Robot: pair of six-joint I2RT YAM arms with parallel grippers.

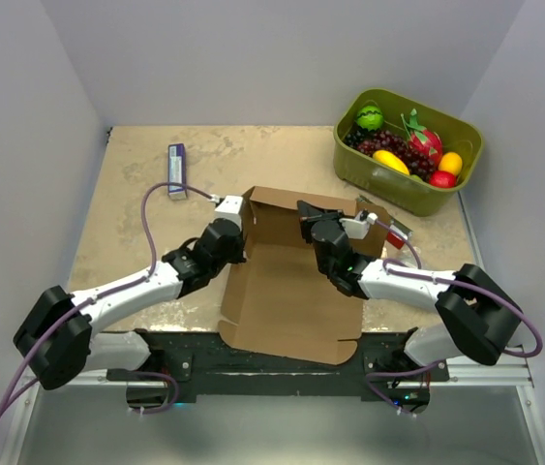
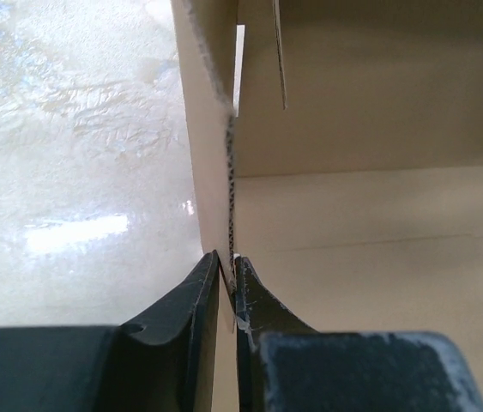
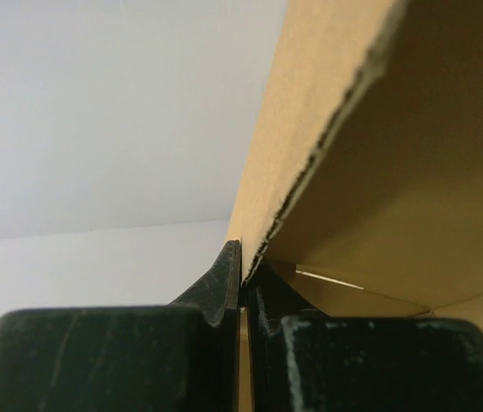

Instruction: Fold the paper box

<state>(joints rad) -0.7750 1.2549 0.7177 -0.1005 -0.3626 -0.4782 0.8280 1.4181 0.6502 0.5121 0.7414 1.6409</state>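
Note:
The paper box (image 1: 287, 291) is a brown cardboard sheet lying in the middle of the table, with its far panel and side flaps raised. My left gripper (image 1: 237, 225) is at the box's left wall. In the left wrist view the fingers pinch that wall's upright edge (image 2: 229, 197), with the gripper (image 2: 229, 268) shut on it. My right gripper (image 1: 309, 219) is at the middle of the raised far panel. Seen from the right wrist, that gripper (image 3: 243, 262) is shut on a cardboard flap (image 3: 378, 172) that rises above it.
An olive-green bin (image 1: 417, 201) holding fruit stands at the back right. A small purple and white packet (image 1: 176, 170) lies at the back left. A red and white object (image 1: 394, 231) sits just right of the box. The bare tabletop (image 2: 78, 172) lies left of the box.

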